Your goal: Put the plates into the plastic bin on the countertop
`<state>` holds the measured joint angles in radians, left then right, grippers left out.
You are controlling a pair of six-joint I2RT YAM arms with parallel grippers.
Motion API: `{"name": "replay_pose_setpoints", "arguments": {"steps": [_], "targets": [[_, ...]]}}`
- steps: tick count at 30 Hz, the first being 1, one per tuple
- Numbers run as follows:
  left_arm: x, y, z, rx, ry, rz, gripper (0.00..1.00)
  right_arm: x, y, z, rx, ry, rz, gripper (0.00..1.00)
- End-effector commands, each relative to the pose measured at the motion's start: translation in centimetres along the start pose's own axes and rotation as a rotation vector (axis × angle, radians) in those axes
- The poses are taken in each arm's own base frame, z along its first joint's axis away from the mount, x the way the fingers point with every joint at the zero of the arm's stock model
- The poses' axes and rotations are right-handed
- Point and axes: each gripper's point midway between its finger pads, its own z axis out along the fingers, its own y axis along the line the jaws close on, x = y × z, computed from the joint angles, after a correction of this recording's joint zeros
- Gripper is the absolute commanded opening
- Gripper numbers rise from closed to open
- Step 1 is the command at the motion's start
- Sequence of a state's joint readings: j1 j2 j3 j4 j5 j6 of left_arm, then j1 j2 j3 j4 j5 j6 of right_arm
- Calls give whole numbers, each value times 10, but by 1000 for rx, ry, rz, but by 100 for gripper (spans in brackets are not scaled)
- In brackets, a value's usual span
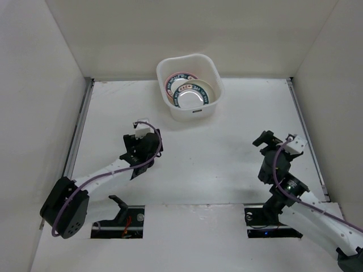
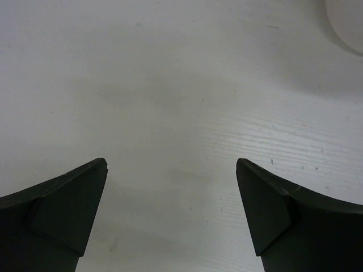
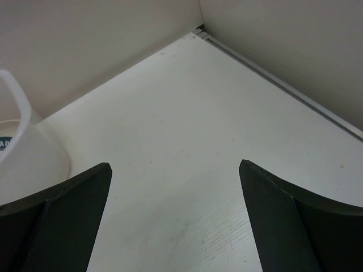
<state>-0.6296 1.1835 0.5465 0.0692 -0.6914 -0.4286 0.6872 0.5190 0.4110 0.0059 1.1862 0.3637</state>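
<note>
The plastic bin (image 1: 189, 86) stands at the back middle of the white countertop (image 1: 215, 153). Inside it lie stacked plates (image 1: 191, 93); the top one is white with a dark teal patterned rim, and a pink rim shows beneath. My left gripper (image 1: 148, 131) hovers over bare countertop, left of and nearer than the bin, open and empty (image 2: 171, 164). My right gripper (image 1: 265, 140) is at the right, well away from the bin, open with nothing between its fingers (image 3: 174, 165). A corner of the bin (image 2: 346, 22) shows in the left wrist view, its side (image 3: 25, 153) in the right wrist view.
White walls (image 1: 187, 34) border the countertop on the left, back and right. A metal rail (image 1: 78, 127) runs along the left edge, another rail (image 1: 306, 136) along the right. Two openings by the arm bases (image 1: 122, 221) lie at the near edge.
</note>
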Motion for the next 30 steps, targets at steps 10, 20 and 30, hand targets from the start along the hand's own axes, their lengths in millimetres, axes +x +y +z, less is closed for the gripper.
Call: {"name": "replay_pose_setpoints", "arguments": {"steps": [10,20,30], "targets": [[-22,42,-37,-23,-245,-212,100,-3,-21,-13,10,-32,121,100],[-30,54,-45,-18,-325,-309,100,0,-19,-11,15,-29,104,100],[-30,49,-43,-27,-307,-292,100,-1,-18,-11,11,-29,103,100]]}}
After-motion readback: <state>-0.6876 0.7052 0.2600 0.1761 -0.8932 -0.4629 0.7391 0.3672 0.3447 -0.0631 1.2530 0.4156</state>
